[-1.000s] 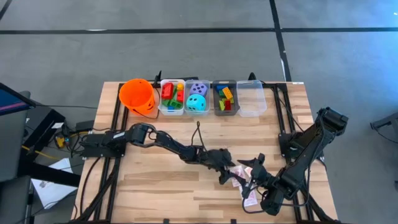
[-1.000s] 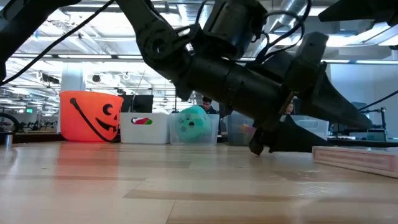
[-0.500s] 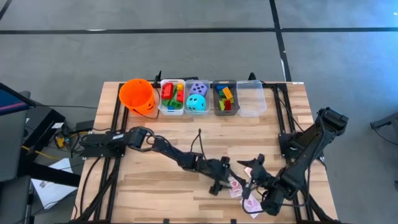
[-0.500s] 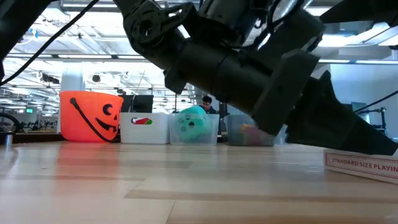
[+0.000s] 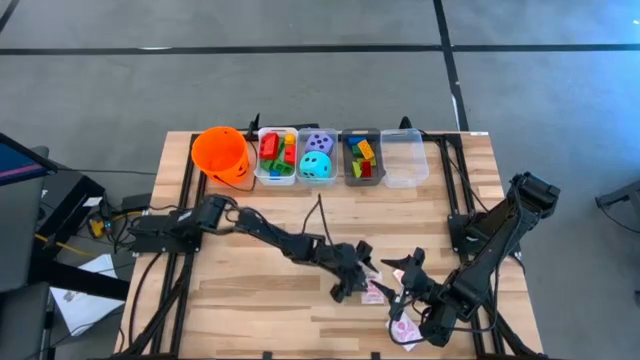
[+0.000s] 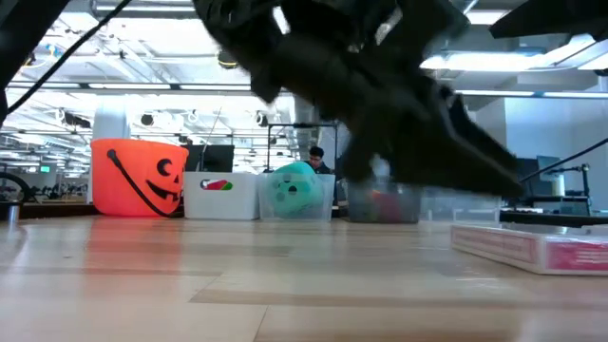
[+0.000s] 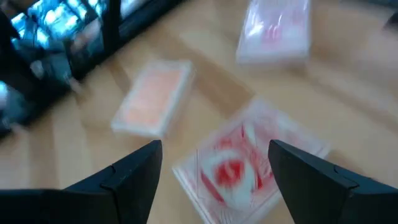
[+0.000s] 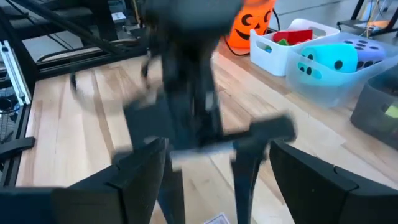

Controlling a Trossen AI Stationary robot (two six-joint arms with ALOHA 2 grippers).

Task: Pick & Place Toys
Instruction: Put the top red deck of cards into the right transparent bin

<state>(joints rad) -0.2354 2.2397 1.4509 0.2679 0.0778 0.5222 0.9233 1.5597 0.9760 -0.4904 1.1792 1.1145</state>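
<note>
The round orange plastic bucket (image 5: 220,153) wears a black jack-o'-lantern face (plain in the low view). At its three o'clock sit red, green and yellow plastic building bricks (image 5: 276,154), then a purple dotted die (image 5: 320,143) and a teal dotted die (image 5: 315,166). Red-and-white playing cards (image 5: 375,293) lie on pale wood.

A light wooden plank surface (image 5: 250,300) stands on a grey concrete floor (image 5: 300,90) crossed by dark lines, one running to twelve o'clock. At nine o'clock sits a dark desk (image 5: 40,215) with papers (image 5: 85,290) beneath. Across the room, ceiling strip lights (image 6: 123,81) glow above office monitors (image 6: 214,157).
</note>
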